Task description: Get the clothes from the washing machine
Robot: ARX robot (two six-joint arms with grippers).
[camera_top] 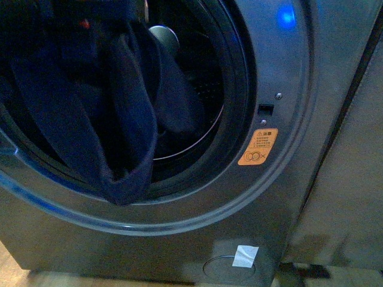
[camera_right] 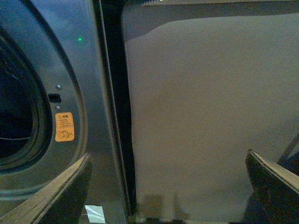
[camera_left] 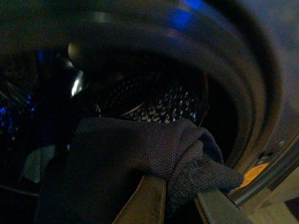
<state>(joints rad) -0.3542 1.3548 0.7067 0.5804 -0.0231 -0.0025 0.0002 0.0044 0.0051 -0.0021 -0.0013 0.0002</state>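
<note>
The dark navy clothes [camera_top: 114, 131] hang in limp folds out of the round porthole of the grey washing machine [camera_top: 281, 84], their lowest fold draping over the dark rim. The perforated steel drum [camera_left: 159, 100] shows behind them. In the left wrist view my left gripper [camera_left: 180, 196] is shut on a bunched fold of the clothes [camera_left: 140, 149] at the porthole's mouth. My right gripper [camera_right: 168, 186] is open and empty, outside the machine to its right. Only my left arm shows in the front view.
An orange warning sticker [camera_top: 258, 147] sits on the machine's front right of the porthole; it also shows in the right wrist view [camera_right: 64, 127]. A blue light [camera_top: 287, 16] glows above. A white tag [camera_top: 245, 255] sits low down. A plain grey panel [camera_right: 210, 116] stands right of the machine.
</note>
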